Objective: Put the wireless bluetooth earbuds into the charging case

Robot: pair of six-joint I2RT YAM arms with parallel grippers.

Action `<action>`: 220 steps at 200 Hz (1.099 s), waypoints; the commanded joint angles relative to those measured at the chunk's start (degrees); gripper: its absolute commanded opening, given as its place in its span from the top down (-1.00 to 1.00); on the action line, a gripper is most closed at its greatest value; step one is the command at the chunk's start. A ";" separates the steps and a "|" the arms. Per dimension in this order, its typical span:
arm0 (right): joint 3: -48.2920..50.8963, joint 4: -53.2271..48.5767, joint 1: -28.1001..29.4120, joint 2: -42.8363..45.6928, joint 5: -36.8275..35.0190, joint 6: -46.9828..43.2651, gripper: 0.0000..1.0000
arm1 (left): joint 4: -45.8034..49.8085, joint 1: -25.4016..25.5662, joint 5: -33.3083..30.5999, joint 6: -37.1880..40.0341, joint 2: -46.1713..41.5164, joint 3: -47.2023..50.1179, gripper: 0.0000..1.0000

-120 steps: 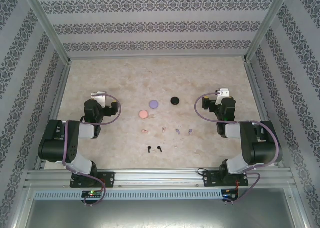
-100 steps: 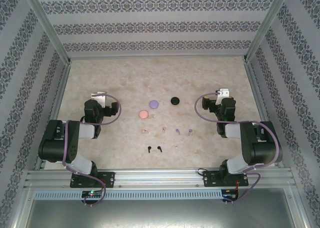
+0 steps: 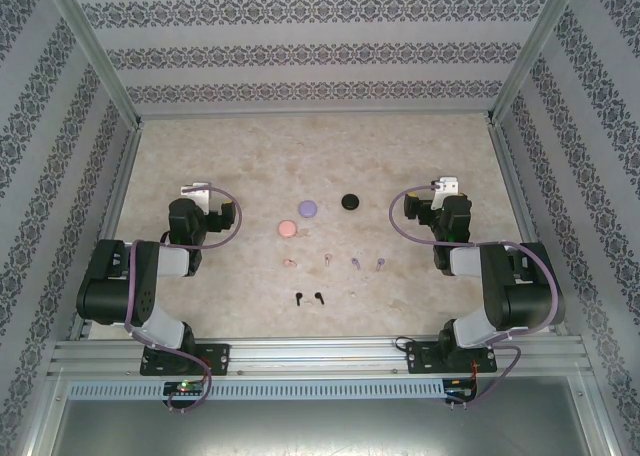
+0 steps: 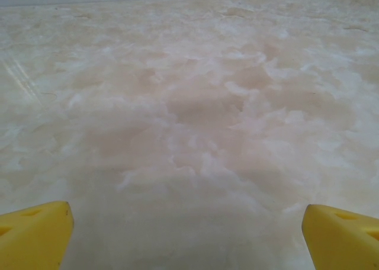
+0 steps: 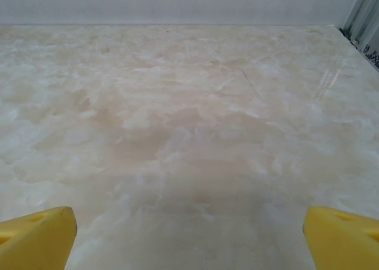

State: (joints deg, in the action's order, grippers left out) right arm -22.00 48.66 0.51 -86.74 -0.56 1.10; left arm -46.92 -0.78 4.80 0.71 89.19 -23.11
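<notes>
Top external view: patterned walls (image 3: 320, 56) ring the marbled bench (image 3: 250, 156). Three round cases lie mid-bench, apart: pink case (image 3: 287, 228), purple case (image 3: 307, 208), black case (image 3: 349, 202). Nearer the arms, loose on the bench: two pink earbuds (image 3: 290, 262), two purple earbuds (image 3: 355, 263), two black earbuds (image 3: 298, 298) nearest, six in all. Left arm (image 3: 130, 276) and right arm (image 3: 510, 286) sit well out at the sides. Left wrist view: left claw (image 4: 189, 234) gapes wide, empty, over bare bench. Right wrist view: right claw (image 5: 189, 234) gapes likewise, wall beyond.

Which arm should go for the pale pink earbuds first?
Left, most likely. The pale pink earbuds and the pink case lie nearer the left gripper. The purple earbuds sit between them and the right gripper. Both grippers are open and empty.
</notes>
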 commanded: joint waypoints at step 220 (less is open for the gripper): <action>-27.24 -68.81 12.47 13.74 3.59 25.52 -0.96 | 60.41 3.63 4.18 -35.00 -15.69 -25.67 -0.99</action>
State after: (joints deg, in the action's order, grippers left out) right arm -44.53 -5.08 7.94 -67.31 5.91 25.63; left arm 8.73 1.52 6.24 -27.20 76.20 -49.36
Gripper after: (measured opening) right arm 0.982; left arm 0.994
